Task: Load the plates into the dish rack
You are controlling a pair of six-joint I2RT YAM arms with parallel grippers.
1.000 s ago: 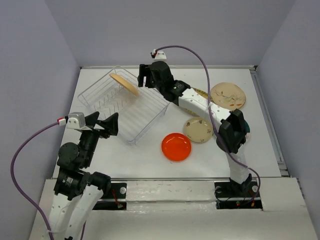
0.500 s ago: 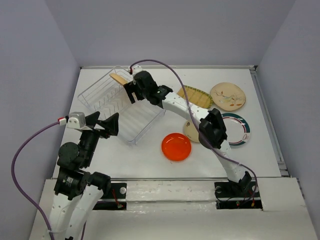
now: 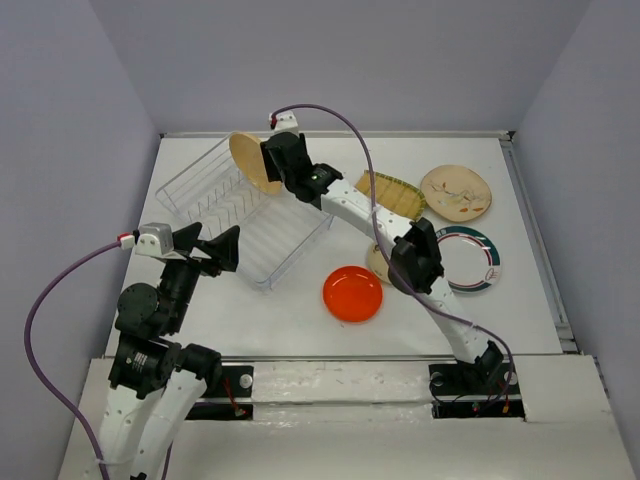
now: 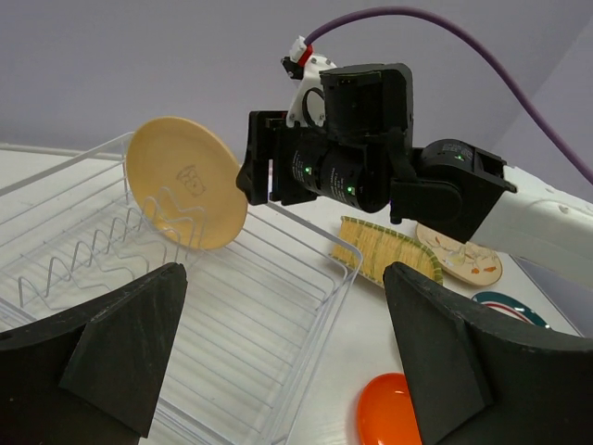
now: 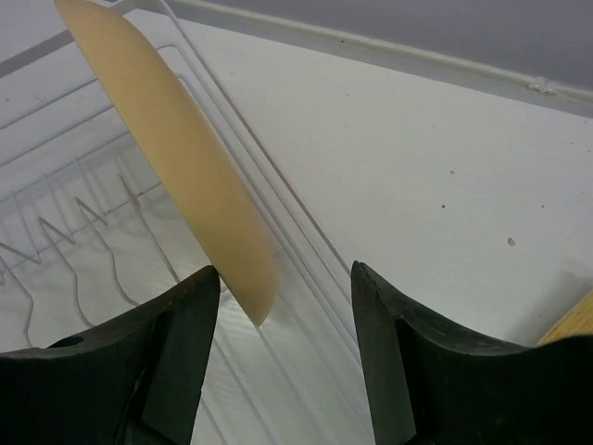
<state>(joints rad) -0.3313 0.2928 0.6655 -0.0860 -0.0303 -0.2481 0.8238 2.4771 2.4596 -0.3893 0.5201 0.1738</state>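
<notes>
The peach plate [image 3: 247, 160] stands nearly upright on edge at the far end of the white wire dish rack [image 3: 270, 235]. My right gripper [image 3: 275, 166] is right beside it. In the right wrist view the peach plate's [image 5: 176, 148] lower rim sits between the jaws, close to the left finger [image 5: 176, 343] and well apart from the right one, so my right gripper [image 5: 285, 278] is open. My left gripper [image 4: 283, 278] hangs open and empty above the rack's near end [image 4: 343, 269]. From there the plate [image 4: 185, 190] shows its face, with a small drawing in the middle.
To the right of the rack lie a red-orange plate [image 3: 352, 294], a yellow-olive ribbed plate [image 3: 392, 193], a cream painted plate [image 3: 456, 191] and a white plate with a dark rim [image 3: 478, 260]. A small beige plate [image 3: 377, 262] lies partly under the right arm.
The right gripper swung left over the rack and came in against the peach plate. The plate went from leaning low to standing upright. The right jaws narrowed. The left arm stayed still.
</notes>
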